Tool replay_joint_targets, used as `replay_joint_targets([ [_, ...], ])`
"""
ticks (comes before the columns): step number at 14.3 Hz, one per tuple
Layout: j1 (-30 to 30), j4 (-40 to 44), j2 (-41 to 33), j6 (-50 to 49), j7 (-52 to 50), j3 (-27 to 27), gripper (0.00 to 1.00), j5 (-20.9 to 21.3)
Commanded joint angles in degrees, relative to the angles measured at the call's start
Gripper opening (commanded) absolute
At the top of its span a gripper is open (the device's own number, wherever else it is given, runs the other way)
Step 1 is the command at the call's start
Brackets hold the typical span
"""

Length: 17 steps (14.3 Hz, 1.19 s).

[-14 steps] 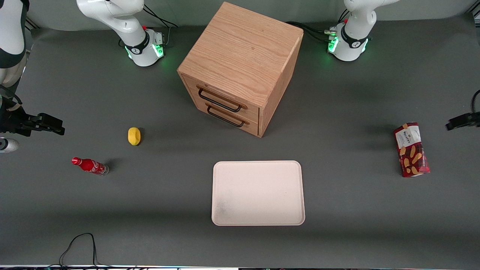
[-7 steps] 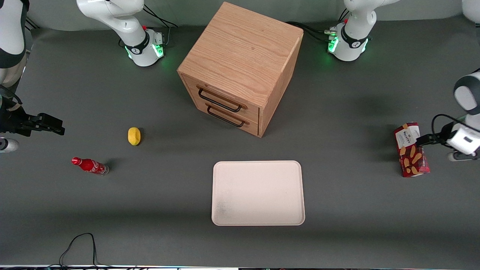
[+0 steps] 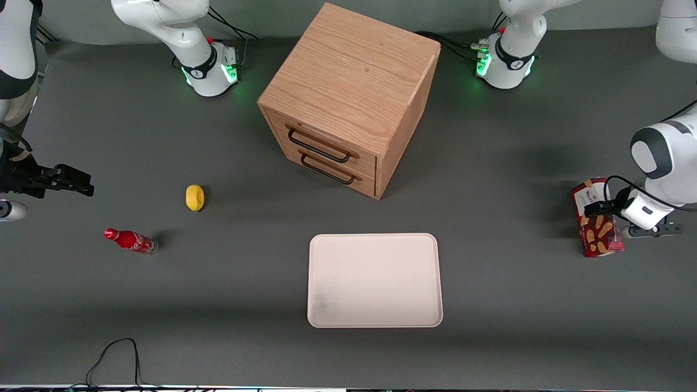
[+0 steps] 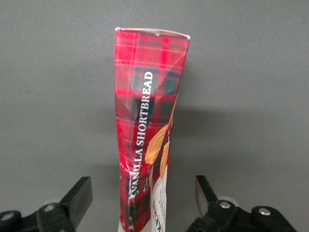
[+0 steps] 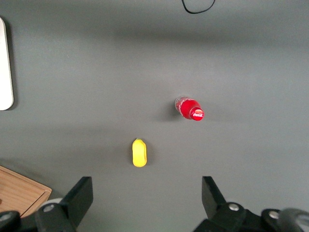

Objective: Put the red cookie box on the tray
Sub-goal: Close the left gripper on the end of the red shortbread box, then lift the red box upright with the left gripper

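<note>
The red cookie box (image 3: 599, 239) lies on the dark table toward the working arm's end, level with the tray's farther edge. In the left wrist view the red cookie box (image 4: 147, 106) stands on its narrow side, tartan face up. My gripper (image 3: 599, 209) hangs over the box's white-label end. That gripper (image 4: 142, 186) is open; the box sits between its fingers (image 4: 79, 195) with a gap on each side. The cream-white tray (image 3: 374, 280) lies near the front middle of the table with nothing on it.
A wooden two-drawer cabinet (image 3: 348, 98) stands in the middle, farther from the camera than the tray. A yellow lemon (image 3: 194, 197) and a small red soda bottle (image 3: 130, 240) lie toward the parked arm's end. A black cable (image 3: 114, 354) loops at the front edge.
The left arm has swung in from the table's edge. Its gripper now straddles the label end of the red cookie box. The box has not moved.
</note>
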Motion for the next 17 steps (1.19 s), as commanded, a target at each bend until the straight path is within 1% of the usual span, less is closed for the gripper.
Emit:
replay_joint_targets([
  [1,-0.20,-0.24,-1.93,-2.63,0.89,0.03,0.20,-0.56],
  [2,-0.11,-0.06,-1.93,-2.98,0.97,0.03,0.03,-0.56],
  [3,-0.11,0.20,-2.11,-3.25,1.06,0.03,0.00,-0.56],
  [7,-0.02,0.29,-2.29,-3.25,1.06,0.03,0.00,-0.56],
  [9,-0.02,0.99,-3.86,-4.64,1.06,0.03,0.00,-0.56],
  [11,-0.02,4.75,-6.31,-12.52,1.15,0.03,0.00,-0.47],
  [14,-0.02,13.27,-11.32,-27.46,1.15,0.03,0.00,-0.56],
  [17,-0.11,21.18,-15.46,-38.11,1.15,0.03,0.00,-0.47],
])
